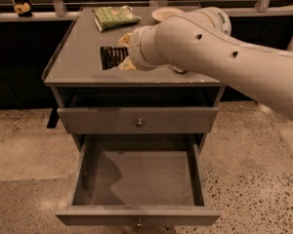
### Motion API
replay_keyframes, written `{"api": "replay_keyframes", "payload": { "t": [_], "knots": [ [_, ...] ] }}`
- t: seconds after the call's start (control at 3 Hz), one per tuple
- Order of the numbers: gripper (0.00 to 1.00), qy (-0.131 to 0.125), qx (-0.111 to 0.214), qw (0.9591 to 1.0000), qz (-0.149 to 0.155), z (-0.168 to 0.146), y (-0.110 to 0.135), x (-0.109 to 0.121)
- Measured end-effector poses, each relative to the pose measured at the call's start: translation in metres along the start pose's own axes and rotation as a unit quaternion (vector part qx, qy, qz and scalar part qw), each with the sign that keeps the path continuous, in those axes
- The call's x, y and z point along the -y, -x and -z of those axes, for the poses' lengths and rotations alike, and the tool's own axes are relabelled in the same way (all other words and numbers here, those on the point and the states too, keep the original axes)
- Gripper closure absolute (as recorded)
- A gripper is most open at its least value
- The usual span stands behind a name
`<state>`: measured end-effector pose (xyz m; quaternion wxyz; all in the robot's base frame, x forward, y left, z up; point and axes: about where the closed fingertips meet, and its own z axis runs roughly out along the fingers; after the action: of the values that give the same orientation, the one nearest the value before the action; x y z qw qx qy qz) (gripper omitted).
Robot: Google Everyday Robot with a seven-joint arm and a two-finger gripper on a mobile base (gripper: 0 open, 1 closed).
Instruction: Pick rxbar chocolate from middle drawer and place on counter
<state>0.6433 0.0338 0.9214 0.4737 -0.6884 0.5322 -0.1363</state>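
Two-finger gripper (122, 53) sits over the flat grey cabinet counter (73, 65), closed on the small black wrapped rxbar chocolate (111, 57) at its 9 o'clock. Green snack bag (115, 17) lies at 11 o'clock on the counter, round pale dish (163, 13) at 1 o'clock. Wide grey middle drawer (136, 179) is pulled out at 6 o'clock, below.

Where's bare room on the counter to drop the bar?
Front-left of the matte grey counter: bare between the left rim, the front edge, the green snack bag behind, and the black wrapped rxbar chocolate that the gripper holds. Crowded: back edge, bag beside a pale round dish. The right half is hidden by the white arm.
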Motion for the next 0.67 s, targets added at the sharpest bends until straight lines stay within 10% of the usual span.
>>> {"api": "replay_keyframes", "payload": {
  "t": [0.67],
  "knots": [
    [1.00, 0.102, -0.010, 0.9921, 0.073, -0.090, -0.026, 0.020]
  ]
}}
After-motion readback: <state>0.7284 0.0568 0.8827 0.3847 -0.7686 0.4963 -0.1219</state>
